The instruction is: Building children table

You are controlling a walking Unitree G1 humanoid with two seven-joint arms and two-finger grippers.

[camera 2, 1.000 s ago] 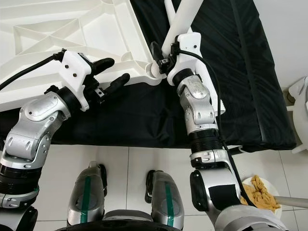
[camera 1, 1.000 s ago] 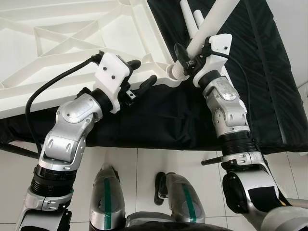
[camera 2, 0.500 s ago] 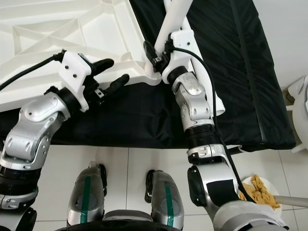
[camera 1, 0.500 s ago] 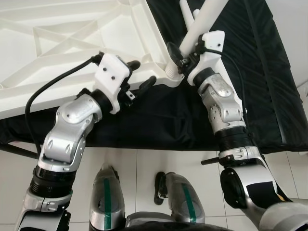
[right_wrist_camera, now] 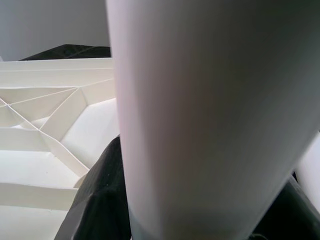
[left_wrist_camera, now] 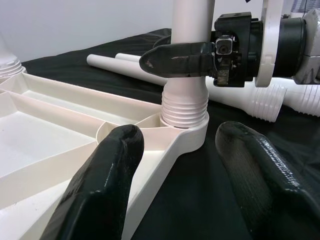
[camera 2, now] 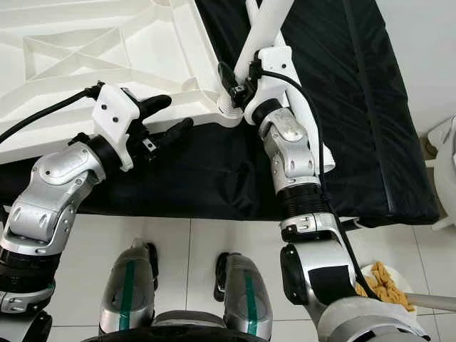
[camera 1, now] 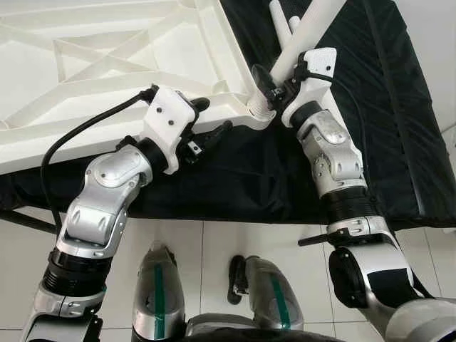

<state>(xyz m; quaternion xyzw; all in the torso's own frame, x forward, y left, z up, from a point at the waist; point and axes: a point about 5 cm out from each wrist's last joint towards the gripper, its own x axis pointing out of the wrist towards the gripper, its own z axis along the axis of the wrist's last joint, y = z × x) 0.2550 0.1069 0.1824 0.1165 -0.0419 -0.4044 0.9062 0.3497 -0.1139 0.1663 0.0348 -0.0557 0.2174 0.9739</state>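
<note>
Head pair looked steeply down, sharing the tabletop (camera 1: 107,64) corner. Left wrist looked along spread fingers (left_wrist_camera: 100,190) toward the leg (left_wrist_camera: 186,60); right wrist pressed against it.

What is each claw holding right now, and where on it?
Right claw grips the white table leg just above its threaded end; left claw holds nothing.

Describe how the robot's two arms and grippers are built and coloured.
Both arms are jointed silver metal segments with black ribbed collars. Each ends in a white plastic wrist housing carrying two long black fingers: left gripper, right gripper. A black cable loops into each housing.
</note>
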